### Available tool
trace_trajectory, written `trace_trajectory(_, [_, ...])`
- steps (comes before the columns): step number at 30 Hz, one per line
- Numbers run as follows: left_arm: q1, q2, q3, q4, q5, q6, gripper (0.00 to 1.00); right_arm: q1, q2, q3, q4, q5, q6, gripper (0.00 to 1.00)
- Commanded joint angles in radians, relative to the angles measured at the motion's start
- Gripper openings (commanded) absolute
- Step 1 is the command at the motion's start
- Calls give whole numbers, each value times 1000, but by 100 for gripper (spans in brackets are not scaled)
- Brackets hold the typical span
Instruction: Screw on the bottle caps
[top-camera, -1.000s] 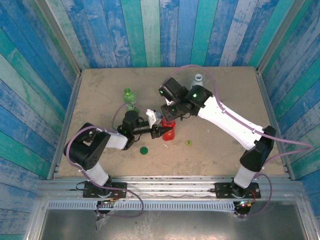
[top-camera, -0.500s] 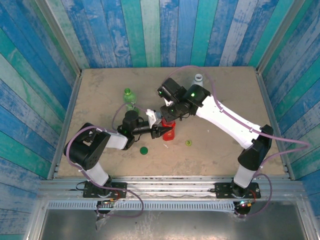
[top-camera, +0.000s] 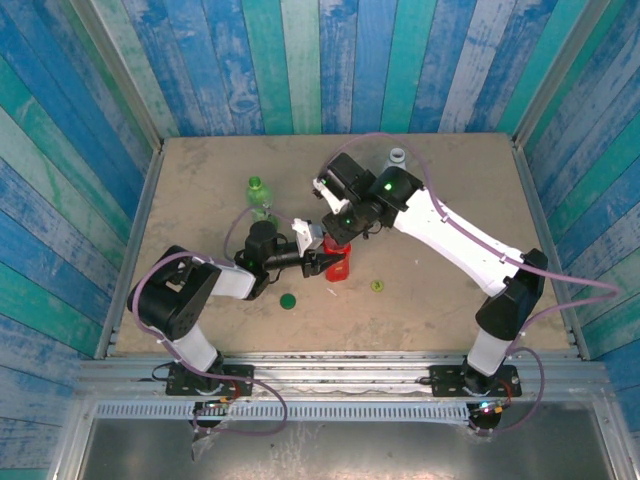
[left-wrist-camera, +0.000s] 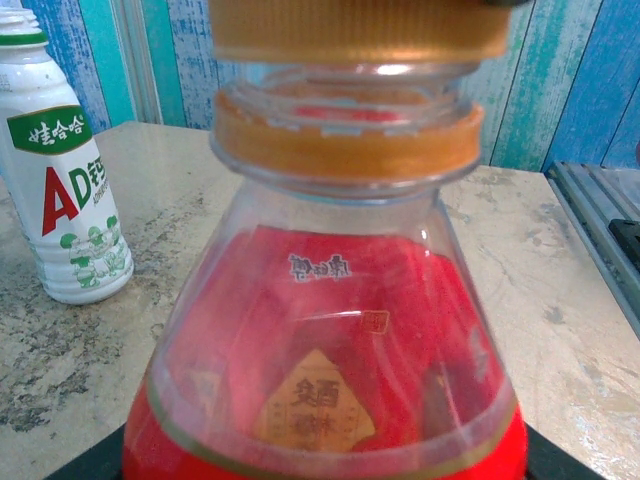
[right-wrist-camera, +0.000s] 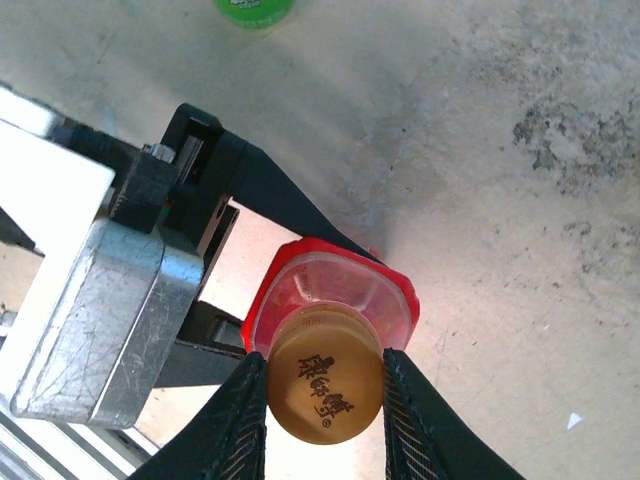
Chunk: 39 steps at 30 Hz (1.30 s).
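Note:
The red bottle stands mid-table with my left gripper shut on its body from the left. It fills the left wrist view as the red bottle. The orange cap sits over its mouth, and the threaded neck shows below the cap. From above, my right gripper is shut on the orange cap, one finger touching each side. The red bottle lies beneath the cap. The clear green bottle and the white bottle stand uncapped farther back. The dark green cap and the yellow-green cap lie loose on the table.
The white labelled bottle stands left of the red one in the left wrist view. A bright green shape shows at the top edge of the right wrist view. Blue plank walls enclose the tan table.
My right gripper's fingers have closed in on the orange cap and the wrist has turned slightly. The left gripper and the red bottle have stayed put.

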Motion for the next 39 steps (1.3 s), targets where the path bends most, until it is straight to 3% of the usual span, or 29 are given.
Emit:
trace_trajectory(1, [-7,-5,-22,-138,3,5,53,3,-15,-13,-20,-76,-207,24])
trace_trajectory(11, [-7,-4,-18,-146,15,5,53,-26,-23,-21,-20,-248,-633,22])
trace_trajectory(18, [-6,-10,-19,-152,11,5,53,-26,0,-32,-26,-228,-669,22])
trace_trajectory(23, [-6,-9,-17,-146,-13,-11,53,-25,6,-76,-16,-166,-526,23])
trace_trajectory(30, [-4,-11,-12,-151,-57,-21,52,9,-27,-185,54,107,-12,19])
trace_trajectory(32, [-6,-11,-13,-148,-58,-23,53,29,-39,-210,58,182,145,12])
trace_trajectory(36, [-6,-11,-16,-143,-55,-25,53,53,-59,-213,64,209,185,27])
trace_trajectory(39, [-5,-13,-21,-133,-37,-32,53,53,-120,-215,141,166,90,47])
